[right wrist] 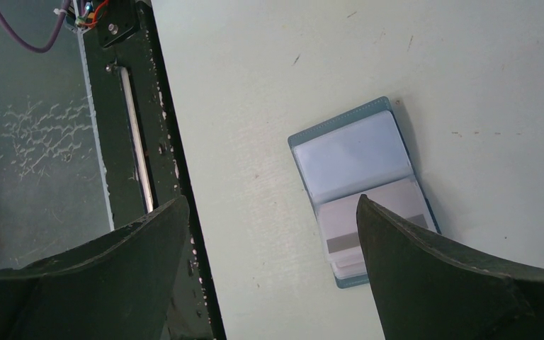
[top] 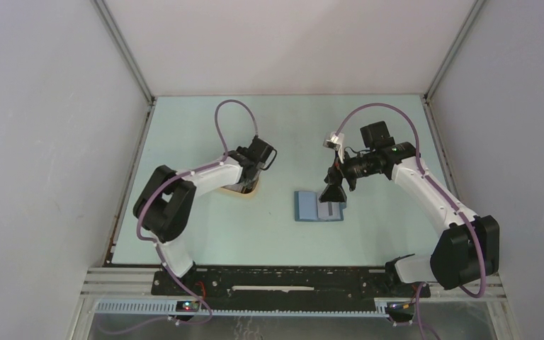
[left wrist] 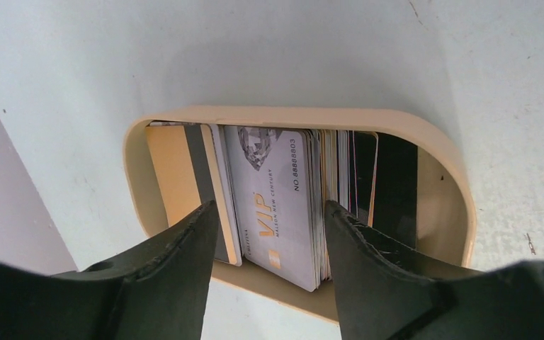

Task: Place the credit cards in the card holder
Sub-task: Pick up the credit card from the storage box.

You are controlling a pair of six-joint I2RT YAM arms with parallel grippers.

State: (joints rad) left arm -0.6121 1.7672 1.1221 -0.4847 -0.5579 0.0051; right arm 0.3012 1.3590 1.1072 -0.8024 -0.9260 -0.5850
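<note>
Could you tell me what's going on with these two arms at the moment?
Cards are being moved from a tan tray into a teal card holder. The left gripper is down at the tray, jaws apart on either side of the standing credit cards, nothing lifted yet. The right gripper hangs over the card holder, which lies open on the table with a striped card in one pocket; its jaws are wide open and empty.

Bare table [top: 283, 127] across the top view's upper centre — free passage; tray [left wrist: 297, 113] walls crowd the packed credit cards [left wrist: 276, 205].
</note>
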